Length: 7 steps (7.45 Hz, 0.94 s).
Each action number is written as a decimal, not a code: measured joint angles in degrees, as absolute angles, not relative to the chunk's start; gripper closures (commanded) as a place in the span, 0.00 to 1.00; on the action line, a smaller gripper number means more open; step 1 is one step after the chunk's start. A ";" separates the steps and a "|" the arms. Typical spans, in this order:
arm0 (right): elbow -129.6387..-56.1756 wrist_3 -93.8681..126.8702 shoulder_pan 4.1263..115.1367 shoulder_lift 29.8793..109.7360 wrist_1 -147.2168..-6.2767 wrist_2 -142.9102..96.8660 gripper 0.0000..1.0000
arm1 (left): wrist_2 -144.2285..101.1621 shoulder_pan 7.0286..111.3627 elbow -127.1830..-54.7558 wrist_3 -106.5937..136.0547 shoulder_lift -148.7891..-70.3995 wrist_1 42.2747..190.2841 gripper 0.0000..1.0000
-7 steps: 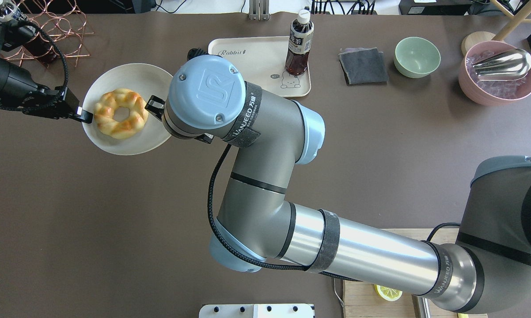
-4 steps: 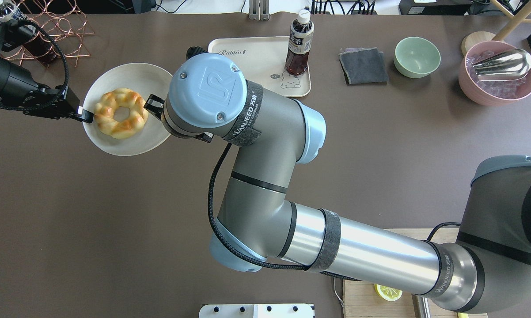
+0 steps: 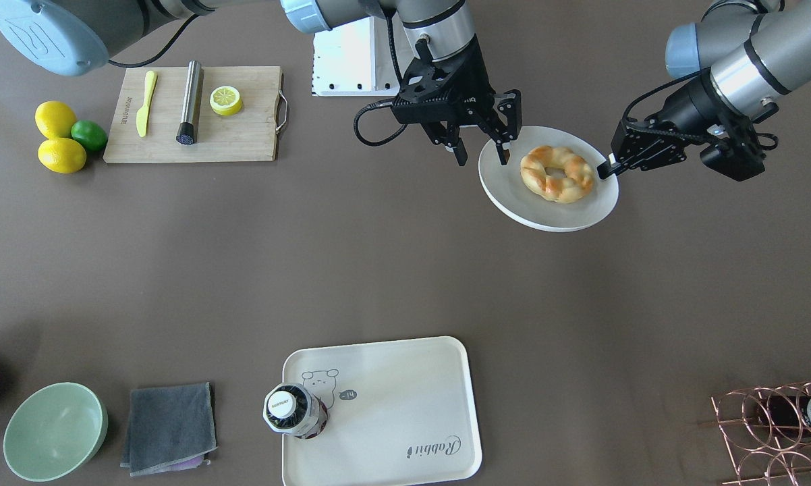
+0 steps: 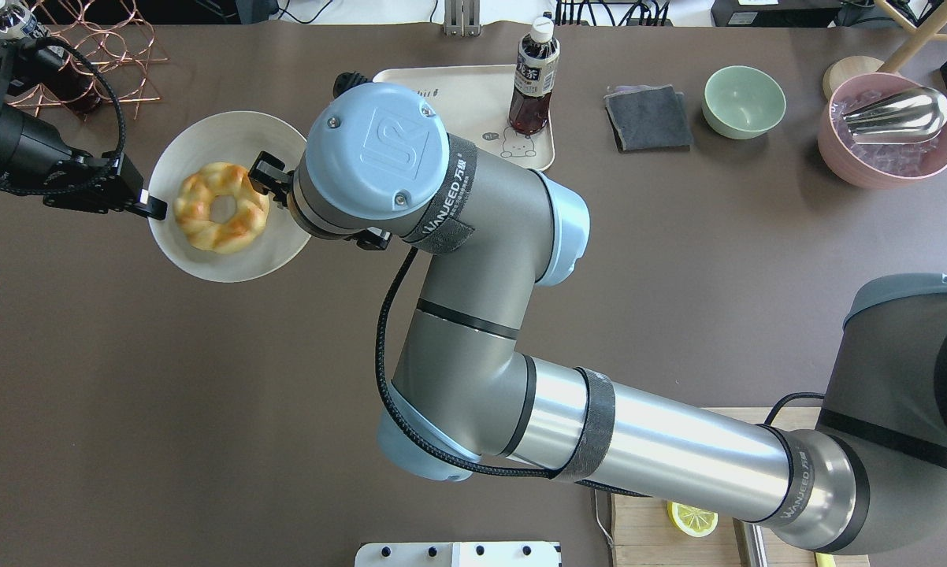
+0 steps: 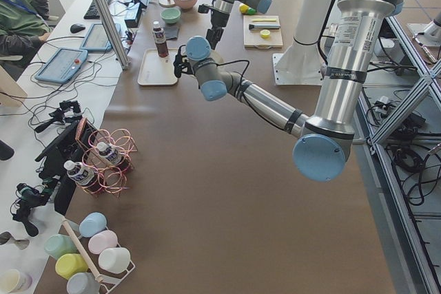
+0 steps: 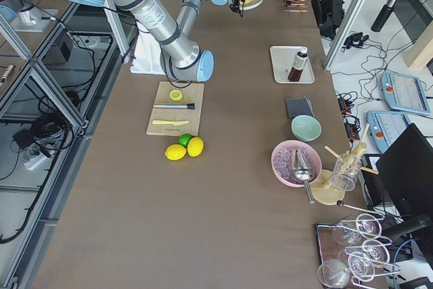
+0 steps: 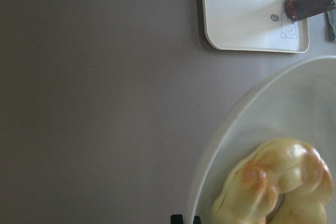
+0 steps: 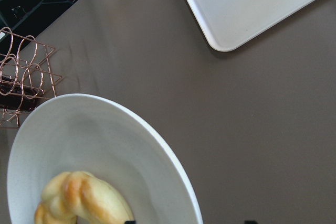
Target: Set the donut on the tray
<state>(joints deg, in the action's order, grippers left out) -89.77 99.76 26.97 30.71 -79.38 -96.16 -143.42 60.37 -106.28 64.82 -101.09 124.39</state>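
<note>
The right arm is edging away from where it was half a second ago, towards 12 o'clock in the overhead view. It is carrying its wide-open, empty jaws over the plate (image 4: 221, 266) rim, having just let go of it. The donut (image 4: 194, 206) is sitting mid-plate at about 9 o'clock from those jaws, just beside the nearer finger and not between them. The left jaws appear to be pinching the plate's rim at 9 o'clock. The tray (image 4: 473, 102) is waiting on the counter at 2 o'clock, well apart.

glossy donut (image 3: 556, 173); seemingly matt tray (image 3: 405, 405)
</note>
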 measured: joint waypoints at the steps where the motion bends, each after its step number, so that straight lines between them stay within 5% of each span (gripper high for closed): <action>1: -90.65 99.75 27.38 30.85 -79.78 -96.48 0.01 | -143.63 60.38 -105.27 65.95 -101.90 124.33 1.00; 7: -103.21 96.67 28.98 32.44 -92.13 -99.91 0.01 | -140.14 60.35 -83.60 70.27 -119.17 121.34 1.00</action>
<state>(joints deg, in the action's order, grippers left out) -103.21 96.67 28.98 32.44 -92.13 -99.91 -140.14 60.35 -83.60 70.27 -119.17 121.34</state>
